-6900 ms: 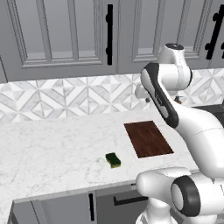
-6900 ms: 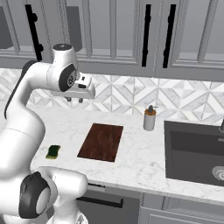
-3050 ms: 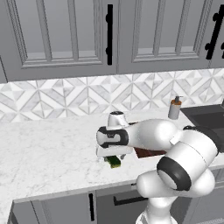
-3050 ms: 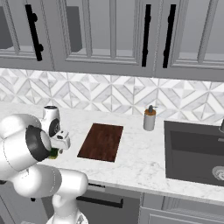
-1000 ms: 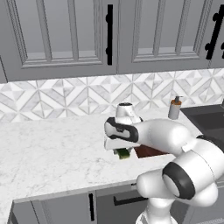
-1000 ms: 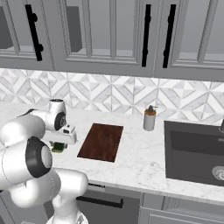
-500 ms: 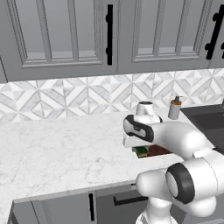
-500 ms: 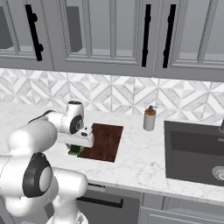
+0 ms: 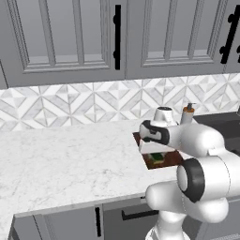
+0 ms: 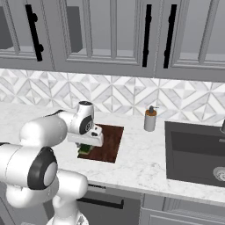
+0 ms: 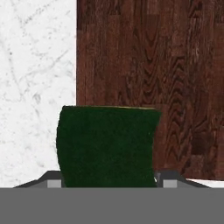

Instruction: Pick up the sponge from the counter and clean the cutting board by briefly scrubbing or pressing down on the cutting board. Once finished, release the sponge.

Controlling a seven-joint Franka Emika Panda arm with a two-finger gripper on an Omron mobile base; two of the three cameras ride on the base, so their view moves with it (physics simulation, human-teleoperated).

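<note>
Sponge (image 11: 107,146) green-side-up over cutting board (image 11: 175,78)

sponge (image 11: 107,146) — green side showing — over the dark wooden cutting board (image 11: 175,78).

My left base view sits behind me to my left, facing forward and down over the counter (image 9: 61,159) toward the cabinets; my right base view mirrors it from my right; both share the cutting board (image 9: 171,159) and backsplash at middle distance; my hand view looks straight down, very near, onto the board's corner and marble beside it.
</note>
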